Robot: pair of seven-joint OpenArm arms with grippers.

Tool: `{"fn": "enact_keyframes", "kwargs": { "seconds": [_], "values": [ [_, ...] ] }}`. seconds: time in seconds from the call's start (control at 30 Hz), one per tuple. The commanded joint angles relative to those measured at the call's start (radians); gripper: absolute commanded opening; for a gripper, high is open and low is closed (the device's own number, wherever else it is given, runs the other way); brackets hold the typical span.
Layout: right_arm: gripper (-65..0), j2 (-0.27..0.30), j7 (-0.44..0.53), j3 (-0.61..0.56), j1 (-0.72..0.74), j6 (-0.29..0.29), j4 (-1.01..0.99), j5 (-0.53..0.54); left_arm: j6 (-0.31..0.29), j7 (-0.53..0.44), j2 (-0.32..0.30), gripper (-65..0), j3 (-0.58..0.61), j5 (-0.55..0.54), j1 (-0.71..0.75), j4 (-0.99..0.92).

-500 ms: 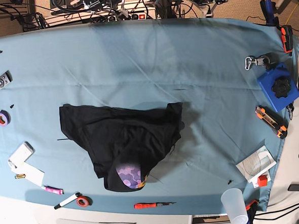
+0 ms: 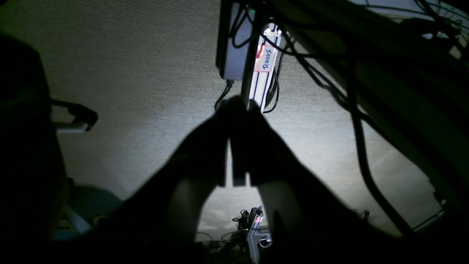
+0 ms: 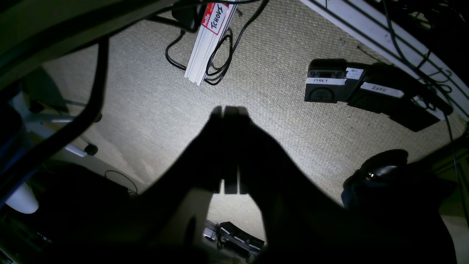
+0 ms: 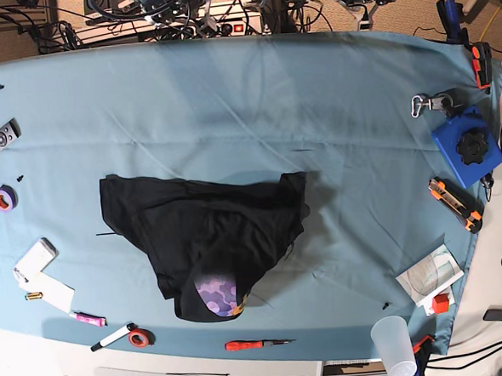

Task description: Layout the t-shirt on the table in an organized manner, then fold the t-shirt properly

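Hardly anything moved — t-shirt stays crumpled — untouched.

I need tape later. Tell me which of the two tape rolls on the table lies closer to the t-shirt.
The red tape roll by the front edge, beside the marker, is closer to the t-shirt. The purple tape roll lies off toward the table's end.

beige carpet floor strewn with black cables under dim light.

From my right wrist, a red and white sticker reading "hello TCHOVY" on a white power strip, white tape labels "START" and "ZERO" on two dark floor pedals, from my left wrist, "TCHOVY" handwritten on a sticker on another strip.
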Motion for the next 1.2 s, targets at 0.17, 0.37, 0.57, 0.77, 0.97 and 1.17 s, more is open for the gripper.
{"fn": "enact_keyframes", "kwargs": {
  "seconds": [0.17, 0.37, 0.57, 0.77, 0.97, 1.17],
  "values": [
    [-65.0, 0.003, 0.003, -0.003, 0.0, 0.01, 0.007, 0.006, -0.004, 0.0, -0.006, -65.0, 0.0, -0.003, 0.003, 0.004],
    [-65.0, 0.003, 0.004, -0.003, 0.0, 0.01, 0.007, 0.006, -0.004, 0.0, -0.005, -65.0, 0.0, -0.003, 0.002, 0.004],
    [-65.0, 0.003, 0.004, -0.003, 0.0, 0.01, 0.007, 0.006, -0.004, -0.001, -0.005, -65.0, 0.0, -0.002, 0.003, 0.004],
    [-65.0, 0.003, 0.005, -0.003, 0.0, 0.01, 0.007, 0.006, -0.006, 0.0, -0.005, -65.0, 0.0, -0.003, 0.003, 0.005],
    [-65.0, 0.003, 0.032, -0.003, -0.003, 0.01, 0.007, 0.006, -0.048, 0.0, -0.005, -65.0, 0.0, -0.003, 0.014, 0.008],
    [-65.0, 0.006, 0.046, -0.003, -0.011, 0.009, 0.007, 0.006, -0.125, -0.001, -0.005, -65.0, 0.0, -0.003, 0.037, 0.032]
  ]
}}
